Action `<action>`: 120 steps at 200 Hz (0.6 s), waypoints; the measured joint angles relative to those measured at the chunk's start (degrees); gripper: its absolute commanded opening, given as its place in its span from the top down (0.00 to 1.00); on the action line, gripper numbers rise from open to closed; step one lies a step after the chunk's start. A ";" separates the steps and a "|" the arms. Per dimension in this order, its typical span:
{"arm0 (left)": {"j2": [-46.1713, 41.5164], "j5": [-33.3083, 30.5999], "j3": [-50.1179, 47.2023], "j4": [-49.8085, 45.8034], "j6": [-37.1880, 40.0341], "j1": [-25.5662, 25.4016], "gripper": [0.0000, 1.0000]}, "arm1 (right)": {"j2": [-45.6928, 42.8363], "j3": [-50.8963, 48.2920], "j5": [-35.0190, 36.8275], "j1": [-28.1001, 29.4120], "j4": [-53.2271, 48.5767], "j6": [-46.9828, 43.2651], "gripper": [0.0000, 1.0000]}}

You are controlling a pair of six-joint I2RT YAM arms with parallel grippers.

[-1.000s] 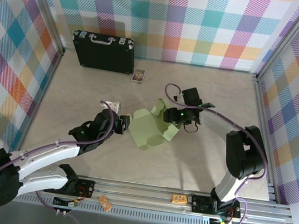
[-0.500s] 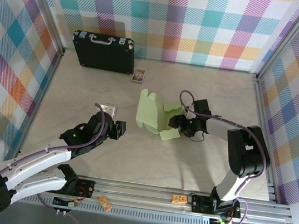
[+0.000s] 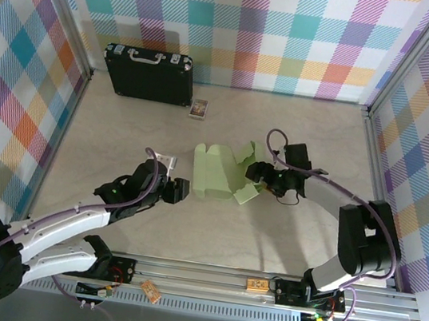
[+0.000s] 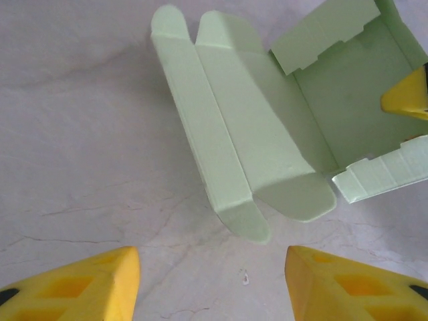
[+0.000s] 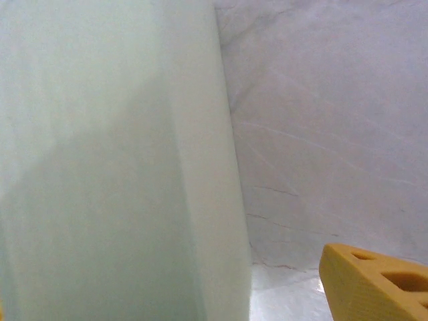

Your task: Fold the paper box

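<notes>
The paper box is pale green card, half folded, lying mid-table with rounded tabs and open flaps. In the left wrist view the paper box lies ahead of my left gripper, whose yellow fingers stand apart over bare table, not touching the card. My left gripper sits just left of the box. My right gripper is at the box's right side, open, with one yellow fingertip inside the open box. In the right wrist view a card wall stands close, and a fingertip is clear of it.
A black case with a silver handle stands at the back left, with a tiny picture card beside it. A small white piece is fixed to the left arm. Checked walls and metal rails bound the table.
The box has shifted slightly back and right, with flaps now standing. My left gripper let go, pulled back, then came near again. My right gripper moved right and opened wider.
</notes>
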 measured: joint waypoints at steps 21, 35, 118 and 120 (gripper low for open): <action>3.39 1.09 2.05 0.37 -0.31 0.00 0.39 | -0.20 -0.11 1.84 -0.59 -0.87 -1.09 0.20; 4.72 1.73 2.73 1.38 -0.55 0.00 0.38 | -0.20 -0.74 2.14 -1.07 -0.66 -1.33 0.21; 18.67 3.93 4.31 7.39 -7.54 0.15 0.36 | 0.85 -1.81 0.31 -1.88 0.94 -1.55 0.25; 19.08 4.13 4.46 7.67 -7.91 0.17 0.36 | 0.85 -1.84 0.24 -1.88 1.01 -1.55 0.25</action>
